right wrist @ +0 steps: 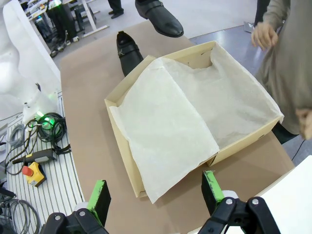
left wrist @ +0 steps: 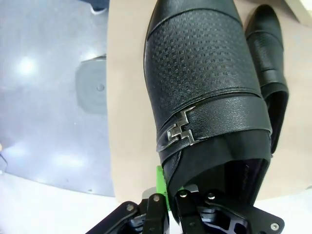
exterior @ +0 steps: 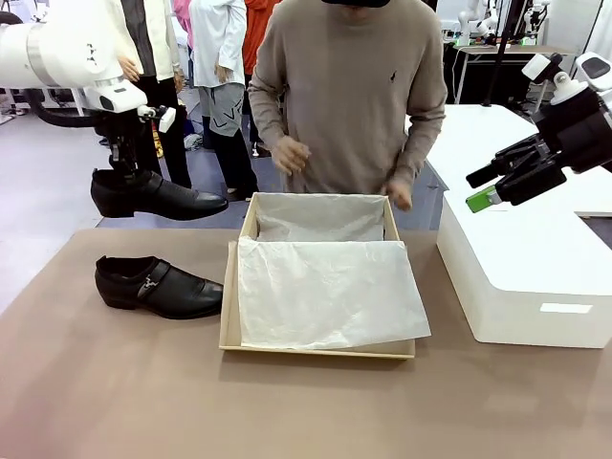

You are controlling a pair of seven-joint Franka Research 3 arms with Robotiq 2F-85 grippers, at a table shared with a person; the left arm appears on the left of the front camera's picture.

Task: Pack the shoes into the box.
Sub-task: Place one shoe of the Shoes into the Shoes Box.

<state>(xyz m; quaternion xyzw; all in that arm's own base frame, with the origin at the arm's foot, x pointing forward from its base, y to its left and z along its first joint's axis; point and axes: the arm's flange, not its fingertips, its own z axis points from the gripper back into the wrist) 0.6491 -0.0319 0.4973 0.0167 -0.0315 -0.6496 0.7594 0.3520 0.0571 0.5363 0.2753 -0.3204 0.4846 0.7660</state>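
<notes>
My left gripper (exterior: 122, 170) is shut on the heel end of one black shoe (exterior: 158, 196) and holds it in the air above the table's left side, toe pointing at the box. In the left wrist view this shoe (left wrist: 204, 83) rises from my gripper (left wrist: 173, 197), buckle showing. The other shoe (exterior: 158, 287) lies on the table below it, left of the tan box (exterior: 229, 316). White tissue (exterior: 325, 292) lines the box and drapes over its front half. My right gripper (exterior: 497, 186) hangs open high at the right; its wrist view looks across and down at the tan box (right wrist: 248, 139).
A bigger white box (exterior: 526, 277) stands right of the tan one, under my right arm. A person stands at the far side with both hands (exterior: 287, 153) near the box's back edge. Cables and a red-button device (right wrist: 31, 173) lie on a rack beside the table.
</notes>
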